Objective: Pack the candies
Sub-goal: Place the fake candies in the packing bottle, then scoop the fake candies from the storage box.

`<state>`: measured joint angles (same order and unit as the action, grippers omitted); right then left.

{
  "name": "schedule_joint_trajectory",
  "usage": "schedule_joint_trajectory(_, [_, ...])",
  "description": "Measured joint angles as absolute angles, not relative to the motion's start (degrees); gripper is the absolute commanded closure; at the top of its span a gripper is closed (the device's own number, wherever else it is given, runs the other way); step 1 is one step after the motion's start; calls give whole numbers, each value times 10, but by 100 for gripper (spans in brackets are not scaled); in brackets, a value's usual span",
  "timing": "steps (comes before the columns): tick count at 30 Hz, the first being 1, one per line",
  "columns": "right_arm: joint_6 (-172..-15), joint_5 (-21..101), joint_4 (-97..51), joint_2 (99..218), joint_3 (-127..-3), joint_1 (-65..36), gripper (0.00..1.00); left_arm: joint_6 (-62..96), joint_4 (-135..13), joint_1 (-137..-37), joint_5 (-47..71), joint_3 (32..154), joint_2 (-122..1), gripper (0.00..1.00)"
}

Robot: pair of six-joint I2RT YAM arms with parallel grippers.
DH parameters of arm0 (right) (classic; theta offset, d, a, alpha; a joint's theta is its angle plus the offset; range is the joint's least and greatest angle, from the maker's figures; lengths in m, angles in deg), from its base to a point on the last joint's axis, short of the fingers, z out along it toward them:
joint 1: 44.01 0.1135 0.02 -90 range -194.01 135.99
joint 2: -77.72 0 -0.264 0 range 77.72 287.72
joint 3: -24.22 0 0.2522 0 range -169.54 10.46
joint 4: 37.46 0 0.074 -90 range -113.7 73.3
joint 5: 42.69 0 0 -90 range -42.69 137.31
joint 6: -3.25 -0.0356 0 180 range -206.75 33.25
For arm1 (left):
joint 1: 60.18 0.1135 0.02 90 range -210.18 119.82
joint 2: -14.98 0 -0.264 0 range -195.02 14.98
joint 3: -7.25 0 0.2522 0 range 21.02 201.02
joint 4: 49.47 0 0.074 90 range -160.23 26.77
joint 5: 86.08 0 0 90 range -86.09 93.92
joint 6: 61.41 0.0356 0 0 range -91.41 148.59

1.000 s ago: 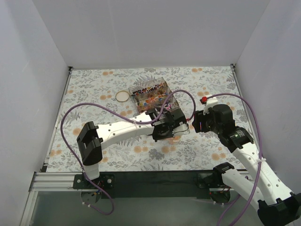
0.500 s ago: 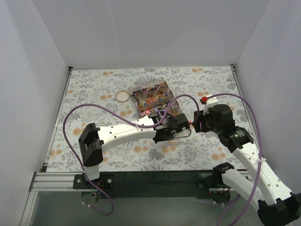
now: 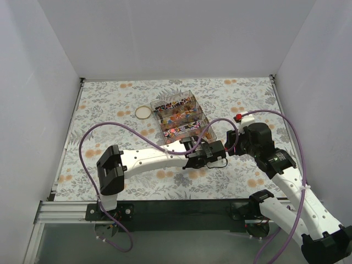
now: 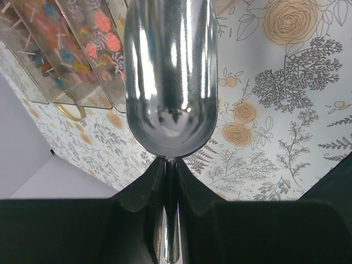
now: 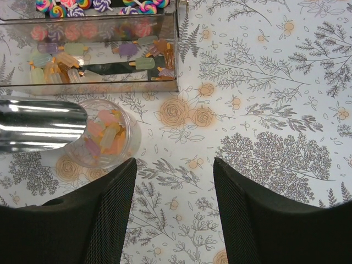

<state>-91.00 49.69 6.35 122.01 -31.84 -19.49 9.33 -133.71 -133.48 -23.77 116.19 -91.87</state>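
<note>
Shiny metal scoop clamped by left gripper, held at small clear jar for tipping in tiny pastel candies; right gripper spread wide, empty.

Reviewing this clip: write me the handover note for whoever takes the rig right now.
Left gripper: shut on the handle of the metal scoop. The scoop looks empty, its mouth at the rim of the small jar.
Right gripper: open, empty, above the table beside the jar.
Candies: some in the jar, most in the compartment box behind it. The gold lid lies left of the box.
Done: the jar holds some candies.
Left: probably more scoops, then the lid.
</note>
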Motion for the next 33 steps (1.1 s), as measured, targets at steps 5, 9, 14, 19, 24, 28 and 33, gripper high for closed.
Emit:
schedule_joint_trajectory(5, [-910,495,63,1219,-318,-195,34,100,-1325,-1334,-247,1154,-915,100])
schedule_joint_trajectory(9, [-910,477,63,1219,-318,-195,34,126,-1246,-1328,-233,1059,-858,100])
schedule_joint_trajectory(14, [-913,417,63,1231,-320,-195,34,150,-1141,-1309,-184,932,-734,100])
schedule_joint_trajectory(19, [-921,339,61,1257,-330,-195,34,153,-1080,-1292,-153,898,-677,100])
schedule_joint_trajectory(24, [-942,270,41,1272,-333,-195,34,155,-1035,-1291,-133,890,-676,100])
schedule_joint_trajectory(28, [-961,230,12,1284,-332,-195,34,156,-1013,-1291,-114,881,-674,100])
schedule_joint_trajectory(33, [-975,225,-20,1300,-312,-195,35,152,-987,-1287,-86,867,-646,100])
